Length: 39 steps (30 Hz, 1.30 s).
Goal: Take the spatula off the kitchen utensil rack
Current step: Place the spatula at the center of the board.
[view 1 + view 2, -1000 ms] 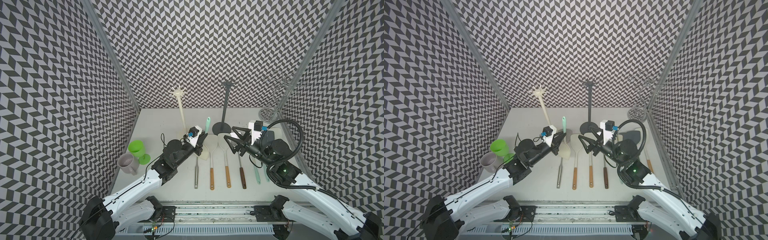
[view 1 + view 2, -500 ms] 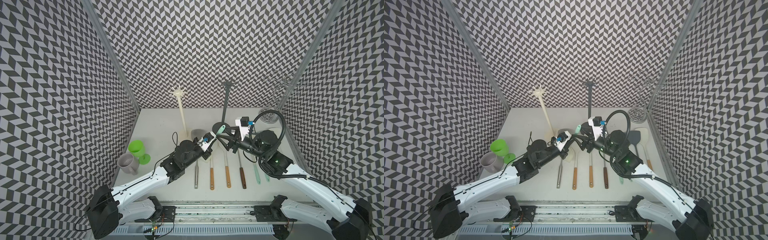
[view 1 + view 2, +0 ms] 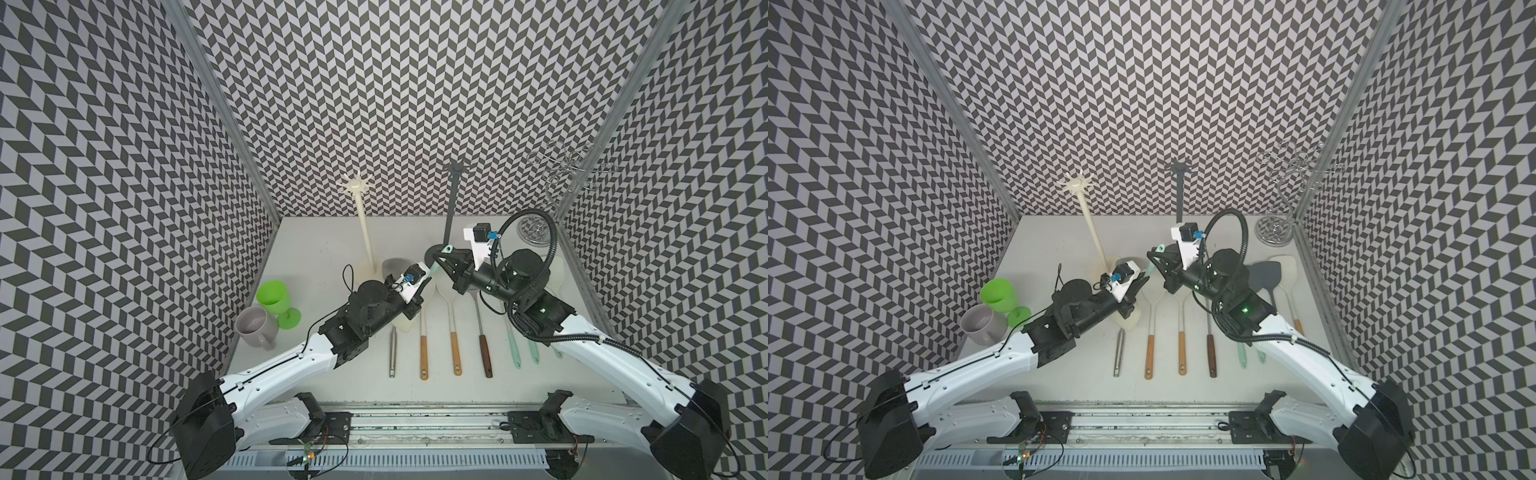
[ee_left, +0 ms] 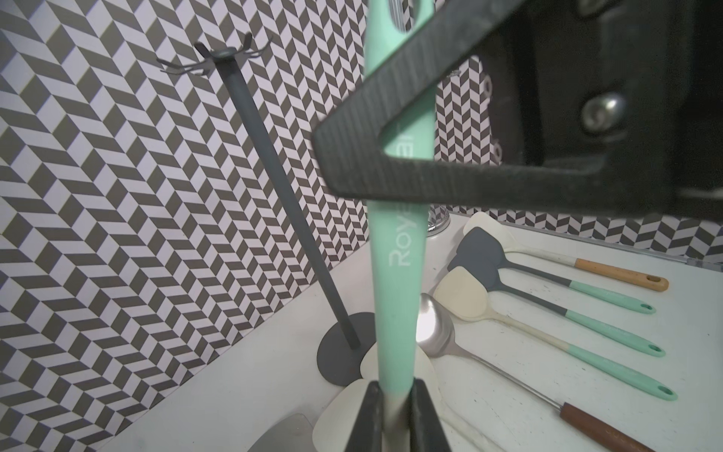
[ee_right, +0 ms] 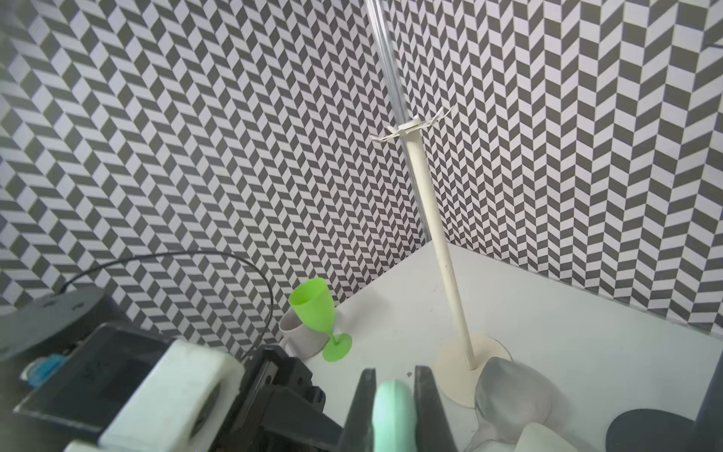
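The spatula [image 4: 395, 274] stands steeply tilted, apart from the dark rack [image 4: 295, 219]. The right fingers [image 5: 362, 407] clench its mint handle end; the left fingers [image 4: 369, 418] flank its pale neck closely, whether gripping I cannot tell

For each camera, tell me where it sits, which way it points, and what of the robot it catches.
Both top views: high at the front, looking down toward the back wall; left arm, right arm, left gripper, right gripper, spatula between them.
Left wrist: on the left arm, facing the dark rack and laid-out utensils; own jaws, plus the right gripper.
Right wrist: on the right arm, facing the cream rack and green goblet; own jaws, plus the left arm.
Shared: both wrist views show the spatula's mint handle.
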Tool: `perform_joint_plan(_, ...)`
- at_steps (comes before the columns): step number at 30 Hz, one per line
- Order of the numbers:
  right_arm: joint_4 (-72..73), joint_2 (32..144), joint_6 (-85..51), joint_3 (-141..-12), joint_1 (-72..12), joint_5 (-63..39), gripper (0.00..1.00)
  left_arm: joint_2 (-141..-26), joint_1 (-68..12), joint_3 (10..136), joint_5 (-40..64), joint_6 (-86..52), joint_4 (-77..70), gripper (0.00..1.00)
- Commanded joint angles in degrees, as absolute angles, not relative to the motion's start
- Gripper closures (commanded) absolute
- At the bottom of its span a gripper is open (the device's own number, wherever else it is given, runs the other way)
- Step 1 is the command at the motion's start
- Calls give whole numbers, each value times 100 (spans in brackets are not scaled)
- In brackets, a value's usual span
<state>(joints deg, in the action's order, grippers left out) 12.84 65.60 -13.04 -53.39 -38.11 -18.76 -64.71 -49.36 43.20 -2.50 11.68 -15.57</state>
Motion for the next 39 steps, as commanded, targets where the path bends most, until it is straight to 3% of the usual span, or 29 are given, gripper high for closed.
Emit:
perform_joint_plan(1,1905,6404,-1266,-5178,-3876,-1881,100,-6234,-4893,4619,-307,577,-1658,41)
perform_joint_plan(4,2381,6204,-1194,-4889,-3885,-1503,100,-6047,-4744,4899,-321,-249,-1158,10)
perform_joint_plan(6,2739,6099,-1112,-4693,-3901,-1266,100,-5845,-4650,5037,-308,-905,-849,2)
perform_joint_plan(9,3425,5984,-958,-4368,-3961,-979,100,-5434,-4236,5034,127,-2188,-653,1)
perform_joint_plan(11,3979,5959,-803,-4160,-4093,-721,100,-5158,-3638,4840,956,-3368,-861,1)
perform_joint_plan(14,4723,5990,-485,-3947,-4403,-337,100,-4861,-2914,4325,1996,-4950,-1713,1)
perform_joint_plan(18,5796,6109,35,-3712,-4956,308,100,-4684,-2457,3552,2619,-7152,-2982,1)
perform_joint_plan(26,7548,6772,1045,-3521,-5855,1511,100,-4632,-2427,2707,2657,-9975,-3678,2)
perform_joint_plan(30,8159,7200,1311,-3485,-6064,1752,100,-4252,-2444,2340,2199,-10588,-3472,2)
perform_joint_plan(39,9909,8209,1977,-3451,-6466,2139,100,-3973,-2781,2113,1469,-11501,-3145,12)
